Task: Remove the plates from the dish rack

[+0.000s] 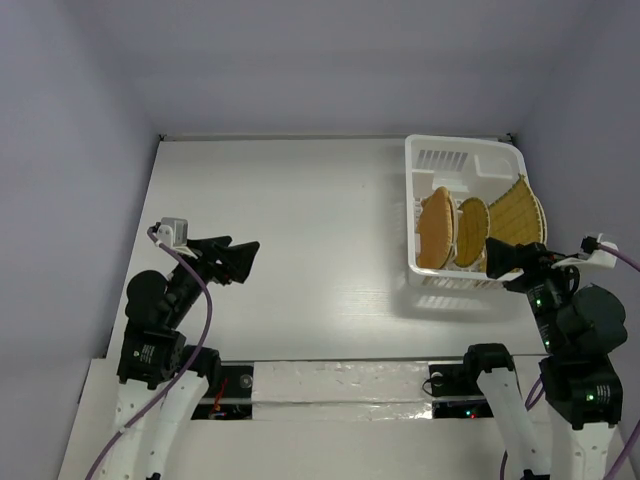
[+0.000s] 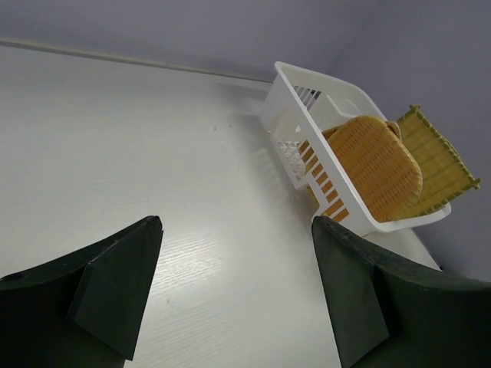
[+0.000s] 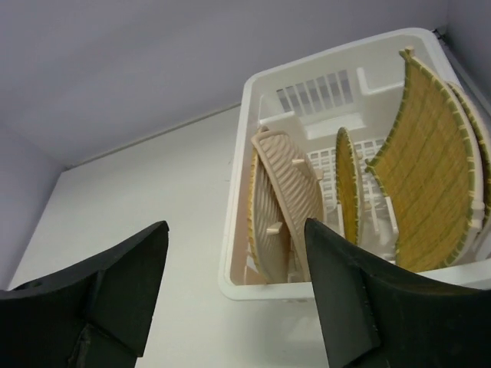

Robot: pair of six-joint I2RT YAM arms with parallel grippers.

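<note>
White dish rack [image 1: 460, 139] far right holds plates [image 1: 437, 228]; left gripper [image 2: 238, 222], right gripper [image 3: 236, 225] spread, empty.

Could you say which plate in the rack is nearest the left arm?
The rounded square orange wicker plate, at the white plastic dish rack's left end; the other plates stand further right.

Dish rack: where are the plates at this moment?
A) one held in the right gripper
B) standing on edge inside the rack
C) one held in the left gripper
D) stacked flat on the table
B: the plates stand on edge in the dish rack, while the left gripper and the right gripper are both open and empty.
</note>
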